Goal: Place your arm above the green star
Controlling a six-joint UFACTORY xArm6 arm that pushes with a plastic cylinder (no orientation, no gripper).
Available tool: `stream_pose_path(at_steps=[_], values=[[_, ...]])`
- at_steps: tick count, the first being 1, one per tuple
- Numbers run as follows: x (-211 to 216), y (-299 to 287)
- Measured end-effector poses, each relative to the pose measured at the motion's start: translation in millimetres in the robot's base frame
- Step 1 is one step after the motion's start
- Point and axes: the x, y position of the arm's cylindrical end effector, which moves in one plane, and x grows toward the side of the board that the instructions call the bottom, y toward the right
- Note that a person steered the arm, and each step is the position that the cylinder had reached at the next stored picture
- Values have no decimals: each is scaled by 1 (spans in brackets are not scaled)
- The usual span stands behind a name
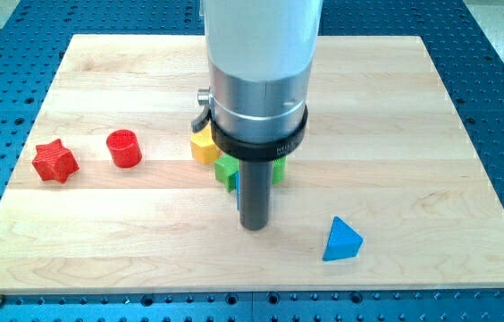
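Observation:
My arm comes down from the view's top as a wide white and silver cylinder, ending in a dark rod. My tip (254,225) rests on the wooden board (395,107) just below a cluster of blocks. Two green blocks (226,168), partly hidden behind the rod, show one on each side of it; their full shapes cannot be made out. A yellow block (203,146) sits at the cluster's upper left. A thin sliver of blue (234,183) shows beside the rod.
A red star (54,161) and a red cylinder (124,148) lie at the view's left. A blue triangular block (341,240) lies at the lower right of my tip. A blue perforated table surrounds the board.

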Motion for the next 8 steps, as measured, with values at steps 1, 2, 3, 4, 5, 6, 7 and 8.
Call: stream_pose_path(at_steps=[1,2,3,4,5,6,7,8], values=[[-20,-66],[-28,-71],[-45,-58],[-84,-73],[-101,-96],[-141,-107],[-156,-68],[-156,-41]])
